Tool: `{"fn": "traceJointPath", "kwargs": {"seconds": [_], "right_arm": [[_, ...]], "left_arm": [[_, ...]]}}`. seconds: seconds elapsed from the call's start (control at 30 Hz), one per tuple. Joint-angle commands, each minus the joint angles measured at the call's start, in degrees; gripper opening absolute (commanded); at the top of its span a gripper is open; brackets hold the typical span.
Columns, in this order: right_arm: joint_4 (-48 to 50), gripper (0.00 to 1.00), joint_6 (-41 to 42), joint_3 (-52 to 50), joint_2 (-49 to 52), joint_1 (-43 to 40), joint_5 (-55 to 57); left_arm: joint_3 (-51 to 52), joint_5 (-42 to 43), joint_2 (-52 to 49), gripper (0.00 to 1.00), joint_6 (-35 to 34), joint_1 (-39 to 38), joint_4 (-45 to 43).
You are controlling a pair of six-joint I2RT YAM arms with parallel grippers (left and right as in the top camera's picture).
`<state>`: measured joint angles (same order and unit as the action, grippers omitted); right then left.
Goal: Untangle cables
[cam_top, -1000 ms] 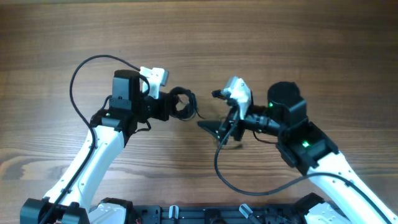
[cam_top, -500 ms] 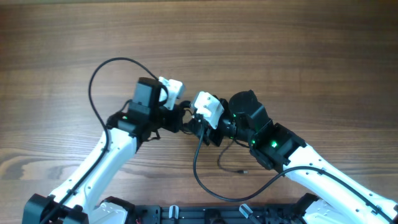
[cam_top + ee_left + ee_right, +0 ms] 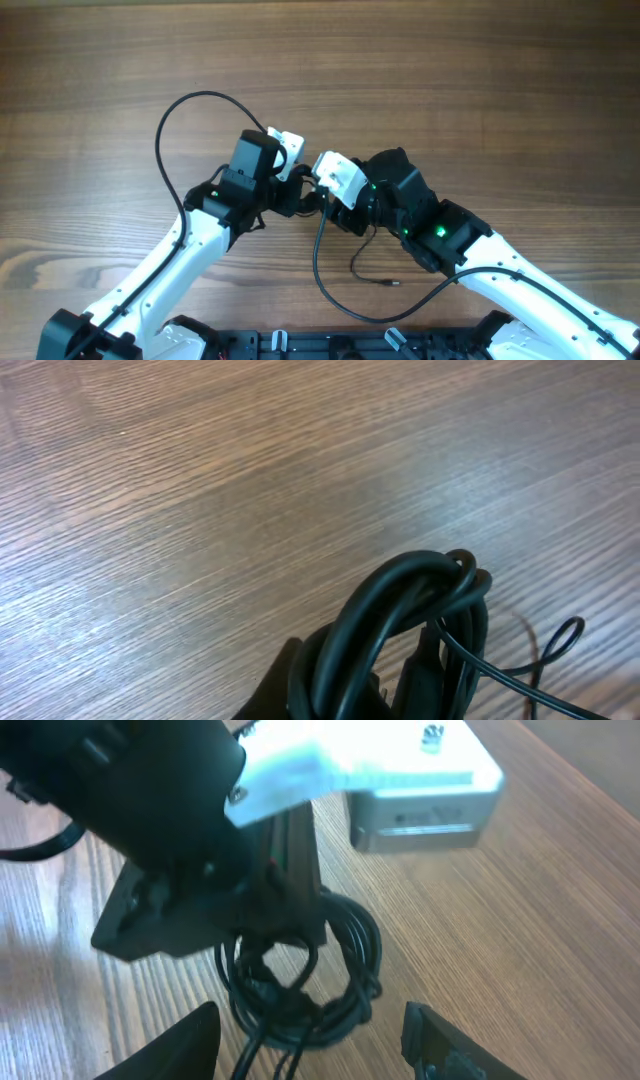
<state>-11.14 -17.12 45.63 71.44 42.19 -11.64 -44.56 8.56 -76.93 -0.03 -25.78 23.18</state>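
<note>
The cables [image 3: 420,615] are a small coil of thin black wires, held up off the wood by my left gripper [image 3: 365,695], which is shut on the coil's upper part. In the right wrist view the same coil [image 3: 300,970] hangs under the left gripper [image 3: 170,840]. My right gripper [image 3: 310,1050] is open, its two fingers standing either side of the coil without touching it. From overhead the two grippers [image 3: 292,195] [image 3: 322,205] meet nose to nose and hide most of the bundle. One loose strand with a plug end [image 3: 378,280] trails onto the table.
Thicker black arm cables loop over the wooden table [image 3: 480,80]: one arcs behind the left arm [image 3: 175,115], another curls in front of the right arm [image 3: 325,285]. The black rail of the arm bases [image 3: 330,345] runs along the near edge.
The right arm has swung left up to the bundle, and its jaws have narrowed around it. The left arm has carried the bundle a little right and nearer. Its grip is unchanged.
</note>
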Motion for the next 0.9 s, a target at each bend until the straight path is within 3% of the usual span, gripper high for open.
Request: {"fn": "traceJointPath", "kwargs": {"seconds": [0.0, 0.27, 0.4, 0.57, 0.7, 0.87], "right_arm": [[0.39, 0.58, -2.43, 0.50, 2.29, 0.22, -1.75], [1.97, 0.54, -2.38, 0.50, 3.10, 0.22, -3.48], [2.51, 0.48, -2.32, 0.50, 4.74, 0.22, -3.93], [5.05, 0.33, -2.25, 0.50, 5.70, 0.22, -3.93], [5.31, 0.06, -2.29, 0.50, 5.73, 0.22, -3.91], [4.37, 0.04, -2.12, 0.50, 5.66, 0.22, -3.89]], "left_arm": [[0.28, -0.31, 0.00, 0.05, 0.90, -1.95, -0.17], [0.28, -0.28, 0.00, 0.05, 0.90, -2.99, -0.17], [0.28, 1.84, 0.00, 0.05, 0.90, -2.99, -0.22], [0.28, 2.97, 0.00, 0.05, 0.90, -2.99, -0.17], [0.28, 2.97, 0.00, 0.04, 0.87, -2.99, -0.17], [0.28, 2.91, 0.00, 0.04, -0.66, -2.95, -0.20]]}}
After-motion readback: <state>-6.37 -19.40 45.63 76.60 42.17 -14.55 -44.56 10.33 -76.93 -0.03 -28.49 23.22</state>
